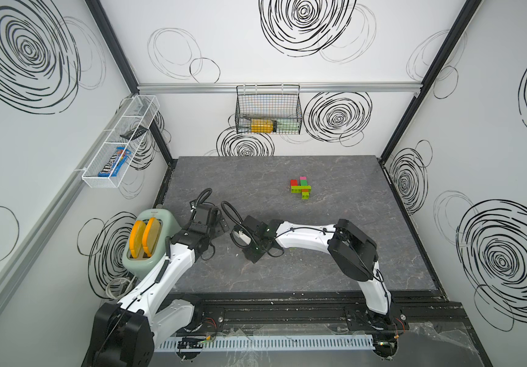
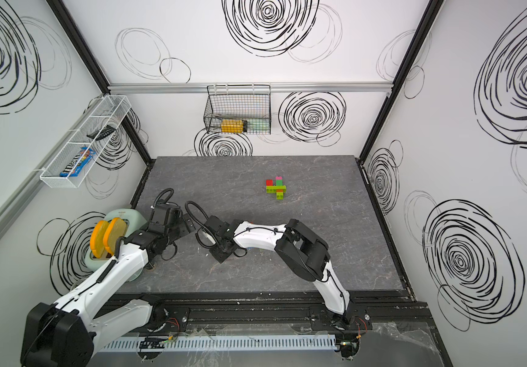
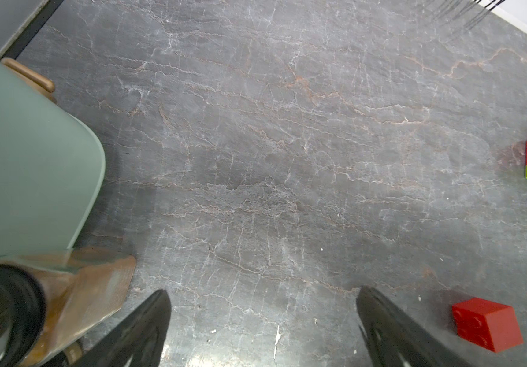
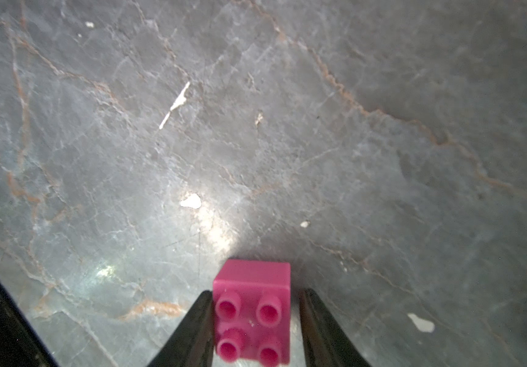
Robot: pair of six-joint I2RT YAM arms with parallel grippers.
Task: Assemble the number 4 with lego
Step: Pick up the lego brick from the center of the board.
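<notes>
A mint-green toaster (image 1: 160, 218) stands at the near left corner of the grey table (image 1: 351, 222), with two yellow slices (image 1: 144, 236) upright in its slots. The left gripper (image 3: 263, 290) hangs just beside the toaster, its fingers (image 3: 147, 324) spread wide with only bare table between them. On the far side of that gripper from the toaster a loose red brick (image 3: 486, 324) lies on the table, seen only by the left wrist camera. The right gripper (image 4: 255, 292) points down at the table a little farther from the toaster, and a pink brick (image 4: 252, 314) sits studs-up between its fingers (image 4: 198, 333). One finger is against the brick's side, while a thin strip of table shows beside the other, so the brick is flanked closely but not clamped. In both top views the arm hides this brick. Well away from the toaster, across the table towards the back wall, lies a cluster of bricks (image 1: 301, 188) in red, pink, dark green, lime and orange, joined together.
</notes>
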